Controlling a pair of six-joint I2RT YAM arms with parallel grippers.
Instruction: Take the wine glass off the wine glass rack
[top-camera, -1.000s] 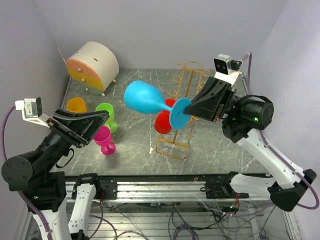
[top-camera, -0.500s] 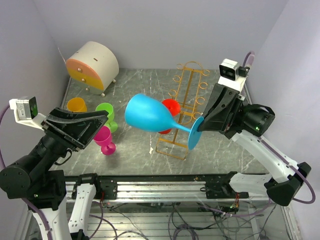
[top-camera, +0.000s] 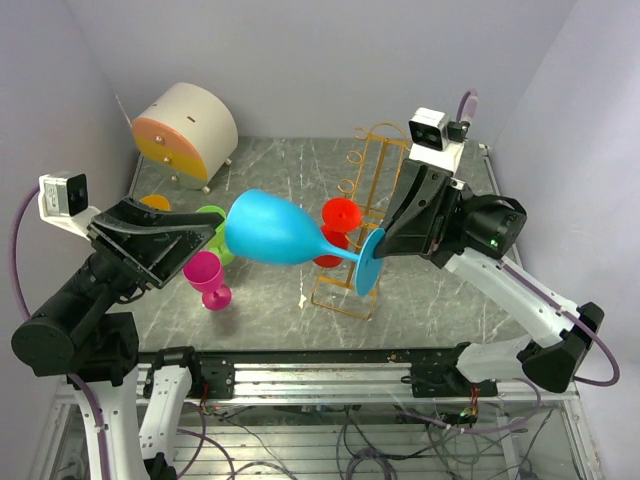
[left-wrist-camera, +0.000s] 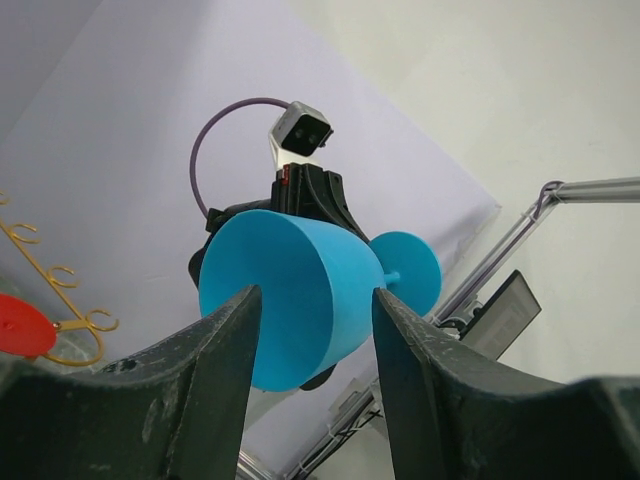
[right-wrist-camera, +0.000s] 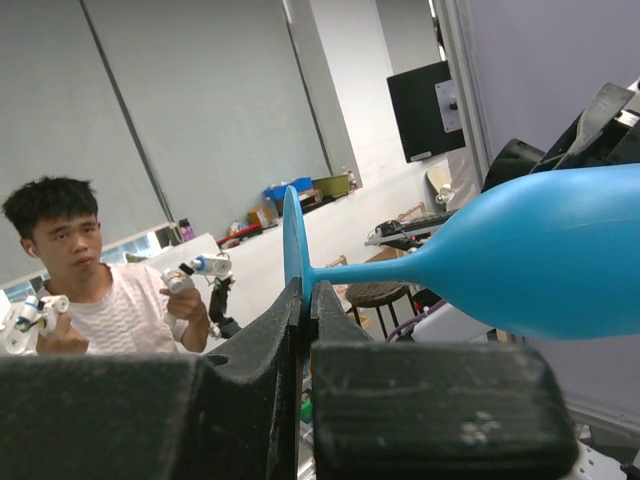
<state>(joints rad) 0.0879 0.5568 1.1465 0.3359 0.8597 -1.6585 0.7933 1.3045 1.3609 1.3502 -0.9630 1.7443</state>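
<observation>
Blue wine glass (top-camera: 272, 228), held in the air clear of the wine glass rack (top-camera: 372, 185). The right gripper (right-wrist-camera: 305, 298) is clamped on the rim of the glass's round foot, its fingers pressed together with the disc edge-on between them. Stem and bowl project sideways, roughly level, above the table (top-camera: 270, 300) and in front of the rack, touching neither.

The left gripper (left-wrist-camera: 317, 295) has its jaws spread, with the wide end of the bowl framed just beyond its fingertips. Whether they touch it cannot be told.

Judged step: a hand-over of a glass already off the rack. To do it well, the left jaws should seat squarely around the bowl before the right lets go, since a pinch on the foot's thin edge resists the bowl's leverage poorly.

A red glass (top-camera: 338, 214) sits against the rack, and a pink glass (top-camera: 206, 272) stands apart.

No brand, label or lettering is legible.
</observation>
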